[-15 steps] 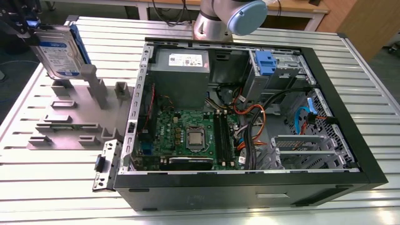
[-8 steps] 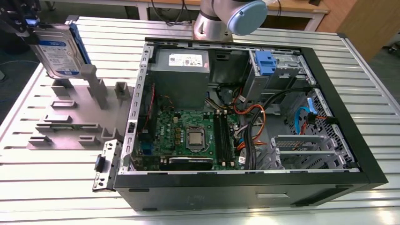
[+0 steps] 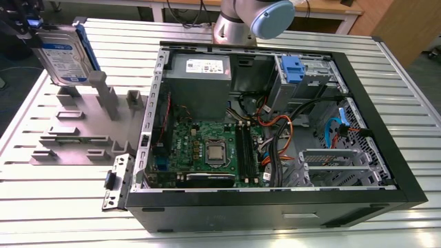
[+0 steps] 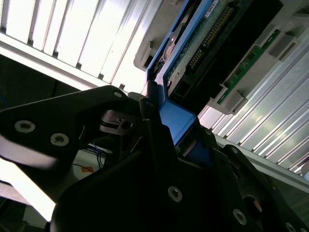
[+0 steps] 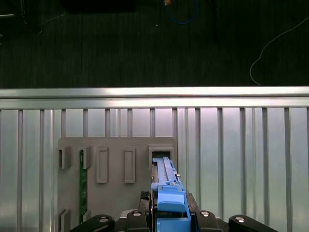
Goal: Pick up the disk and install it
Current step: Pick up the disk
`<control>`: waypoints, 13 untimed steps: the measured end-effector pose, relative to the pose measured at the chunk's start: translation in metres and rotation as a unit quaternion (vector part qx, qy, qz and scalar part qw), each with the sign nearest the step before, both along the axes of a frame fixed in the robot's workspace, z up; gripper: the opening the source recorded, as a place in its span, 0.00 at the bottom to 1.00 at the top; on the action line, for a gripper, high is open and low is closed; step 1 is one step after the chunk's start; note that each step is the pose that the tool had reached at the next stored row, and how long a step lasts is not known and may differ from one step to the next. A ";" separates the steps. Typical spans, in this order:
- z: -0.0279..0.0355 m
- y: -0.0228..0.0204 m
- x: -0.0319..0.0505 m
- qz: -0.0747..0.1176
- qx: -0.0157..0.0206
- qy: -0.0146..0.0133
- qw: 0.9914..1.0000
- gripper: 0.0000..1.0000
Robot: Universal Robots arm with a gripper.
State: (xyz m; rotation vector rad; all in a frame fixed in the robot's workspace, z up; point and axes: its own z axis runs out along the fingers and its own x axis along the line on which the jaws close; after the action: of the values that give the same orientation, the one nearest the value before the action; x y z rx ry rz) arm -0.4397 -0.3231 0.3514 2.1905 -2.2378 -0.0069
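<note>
The disk [image 3: 63, 58], a silver hard drive with a white-and-blue label and a blue carrier frame, stands on edge at the exterior view's far left. Its lower edge is just over the grey holder plate [image 3: 69, 129]. My gripper [image 3: 29, 25] is shut on its upper end. In the first wrist view the blue frame of the disk [image 5: 169, 193] sits between my gripper's [image 5: 169, 215] black fingers, above an empty slot [image 5: 161, 153] in the plate. The second wrist view shows the disk's [image 4: 181, 118] blue frame and its circuit-board side, with the gripper [image 4: 159, 133] clamped on them.
An open black computer case [image 3: 276, 206] lies on the slatted metal table, to the exterior view's right of the holder. Inside are a grey power supply [image 3: 200, 77], a motherboard [image 3: 206, 150], cables and a drive bay with a blue latch [image 3: 293, 70]. A green memory stick [image 5: 83, 183] stands in the holder.
</note>
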 end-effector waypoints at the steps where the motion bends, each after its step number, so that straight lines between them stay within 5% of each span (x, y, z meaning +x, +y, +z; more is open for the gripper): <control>1: 0.0003 0.0000 0.0000 0.000 0.000 0.000 1.000 0.36; 13: 0.0021 0.0000 0.0000 0.000 0.000 0.000 1.000 0.36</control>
State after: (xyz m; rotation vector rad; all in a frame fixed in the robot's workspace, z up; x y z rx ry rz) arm -0.4397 -0.3231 0.3535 2.1904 -2.2377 -0.0070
